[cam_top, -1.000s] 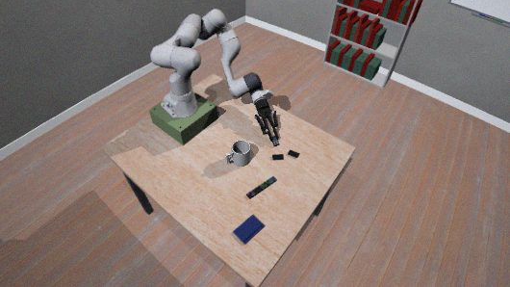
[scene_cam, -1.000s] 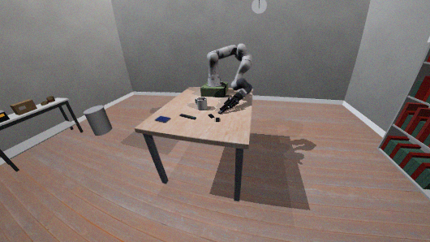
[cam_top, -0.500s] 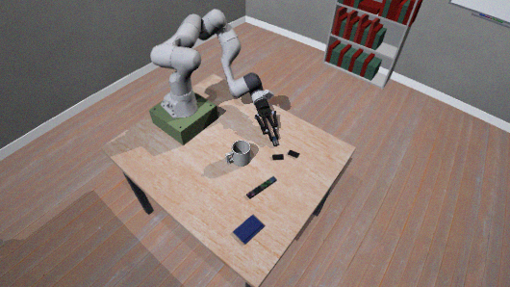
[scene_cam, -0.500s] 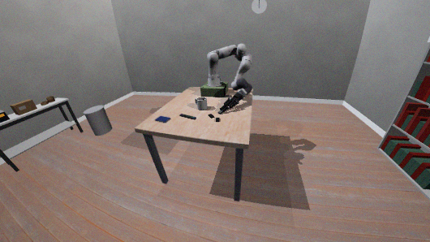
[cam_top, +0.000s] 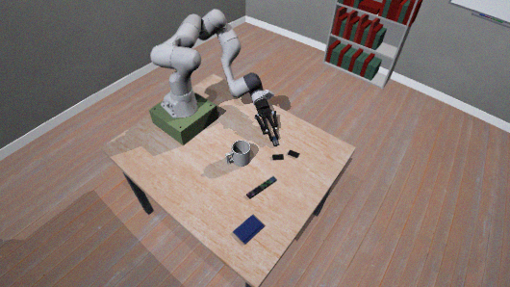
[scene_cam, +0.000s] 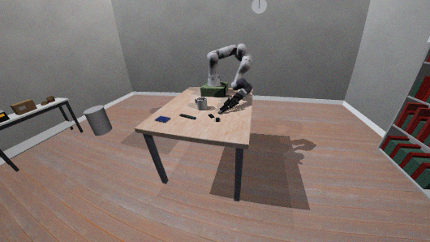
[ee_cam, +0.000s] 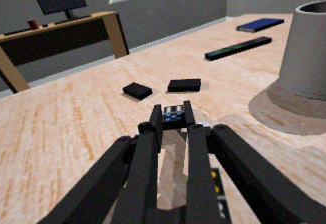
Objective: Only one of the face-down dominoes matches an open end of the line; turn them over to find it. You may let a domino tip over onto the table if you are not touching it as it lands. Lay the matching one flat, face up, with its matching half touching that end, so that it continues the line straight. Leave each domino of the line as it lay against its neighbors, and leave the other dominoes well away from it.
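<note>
My gripper is shut on a black domino, gripping it at the fingertips. The half I can see shows blue pips. The gripper reaches low and slanted over the far side of the table. Two face-down black dominoes lie flat just beyond the fingertips, one on the left and one on the right. They also show in the top view. The line of dominoes lies farther off, toward the middle of the table.
A grey mug stands close beside the gripper. A blue book lies near the table's front edge. The robot's green base is at the middle of the table's back edge. A bookshelf stands by the wall.
</note>
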You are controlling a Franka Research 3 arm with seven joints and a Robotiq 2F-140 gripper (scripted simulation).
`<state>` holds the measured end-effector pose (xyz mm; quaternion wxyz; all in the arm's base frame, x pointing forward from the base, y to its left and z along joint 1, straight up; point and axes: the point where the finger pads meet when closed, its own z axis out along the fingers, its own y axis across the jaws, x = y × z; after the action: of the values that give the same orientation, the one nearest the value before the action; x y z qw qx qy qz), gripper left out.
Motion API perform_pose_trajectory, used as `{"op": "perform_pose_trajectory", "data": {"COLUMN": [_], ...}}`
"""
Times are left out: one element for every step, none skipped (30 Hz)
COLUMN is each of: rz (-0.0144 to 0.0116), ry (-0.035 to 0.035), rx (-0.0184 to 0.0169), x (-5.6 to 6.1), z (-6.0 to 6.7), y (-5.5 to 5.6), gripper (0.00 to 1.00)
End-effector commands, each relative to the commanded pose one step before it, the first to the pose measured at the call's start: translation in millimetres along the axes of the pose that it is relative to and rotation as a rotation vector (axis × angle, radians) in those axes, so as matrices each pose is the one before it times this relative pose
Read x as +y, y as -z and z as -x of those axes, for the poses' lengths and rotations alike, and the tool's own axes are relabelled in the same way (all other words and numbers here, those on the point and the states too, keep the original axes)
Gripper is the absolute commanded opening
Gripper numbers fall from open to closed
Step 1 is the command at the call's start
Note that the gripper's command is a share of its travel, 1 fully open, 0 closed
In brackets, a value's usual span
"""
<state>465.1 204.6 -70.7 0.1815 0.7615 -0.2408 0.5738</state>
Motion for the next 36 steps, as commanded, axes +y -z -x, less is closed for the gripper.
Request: {"op": "perform_pose_trajectory", "data": {"rz": [0.00006, 0.00000, 0.00000, 0.00000, 0.00000, 0.00000, 0.00000, 0.00000, 0.00000, 0.00000, 0.00000, 0.00000, 0.00000, 0.00000, 0.00000, 0.00000, 0.00000, 0.00000, 0.00000, 0.00000, 0.00000, 0.00000, 0.00000, 0.00000, 0.00000, 0.00000, 0.00000, 0.00000, 0.00000, 0.00000, 0.00000, 0.00000, 0.00000, 0.00000, 0.00000, 0.00000], "ry": [-0.00295, 0.00000, 0.00000, 0.00000, 0.00000, 0.00000, 0.00000, 0.00000, 0.00000, 0.00000, 0.00000, 0.00000, 0.00000, 0.00000, 0.00000, 0.00000, 0.00000, 0.00000, 0.00000, 0.00000, 0.00000, 0.00000, 0.00000, 0.00000, 0.00000, 0.00000, 0.00000, 0.00000, 0.00000, 0.00000, 0.00000, 0.00000, 0.00000, 0.00000, 0.00000, 0.00000], "rx": [0.00001, 0.00000, 0.00000, 0.00000, 0.00000, 0.00000, 0.00000, 0.00000, 0.00000, 0.00000, 0.00000, 0.00000, 0.00000, 0.00000, 0.00000, 0.00000, 0.00000, 0.00000, 0.00000, 0.00000, 0.00000, 0.00000, 0.00000, 0.00000, 0.00000, 0.00000, 0.00000, 0.00000, 0.00000, 0.00000, 0.00000, 0.00000, 0.00000, 0.00000, 0.00000, 0.00000], "x": [-0.34, 0.00, 0.00, 0.00, 0.00, 0.00, 0.00, 0.00, 0.00, 0.00, 0.00, 0.00, 0.00, 0.00, 0.00, 0.00, 0.00, 0.00, 0.00, 0.00, 0.00, 0.00, 0.00, 0.00, 0.00, 0.00, 0.00, 0.00, 0.00, 0.00, 0.00, 0.00, 0.00, 0.00, 0.00, 0.00], "z": [0.90, 0.00, 0.00, 0.00, 0.00, 0.00, 0.00, 0.00, 0.00, 0.00, 0.00, 0.00, 0.00, 0.00, 0.00, 0.00, 0.00, 0.00, 0.00, 0.00, 0.00, 0.00, 0.00, 0.00, 0.00, 0.00, 0.00, 0.00, 0.00, 0.00, 0.00, 0.00, 0.00, 0.00, 0.00, 0.00], "y": [0.03, 0.00, 0.00, 0.00, 0.00, 0.00, 0.00, 0.00, 0.00, 0.00, 0.00, 0.00, 0.00, 0.00, 0.00, 0.00, 0.00, 0.00, 0.00, 0.00, 0.00, 0.00, 0.00, 0.00, 0.00, 0.00, 0.00, 0.00, 0.00, 0.00, 0.00, 0.00, 0.00, 0.00, 0.00, 0.00], "gripper": [0.23, 0.23, 0.23, 0.23, 0.23, 0.23, 0.23, 0.23, 0.23, 0.23, 0.23, 0.23, 0.23, 0.23, 0.23, 0.23, 0.23, 0.23, 0.34, 0.34, 0.34, 0.34, 0.34, 0.34, 0.34, 0.34, 0.34, 0.34, 0.34, 0.34, 0.34, 0.34, 0.34, 0.34, 0.34, 0.34]}}
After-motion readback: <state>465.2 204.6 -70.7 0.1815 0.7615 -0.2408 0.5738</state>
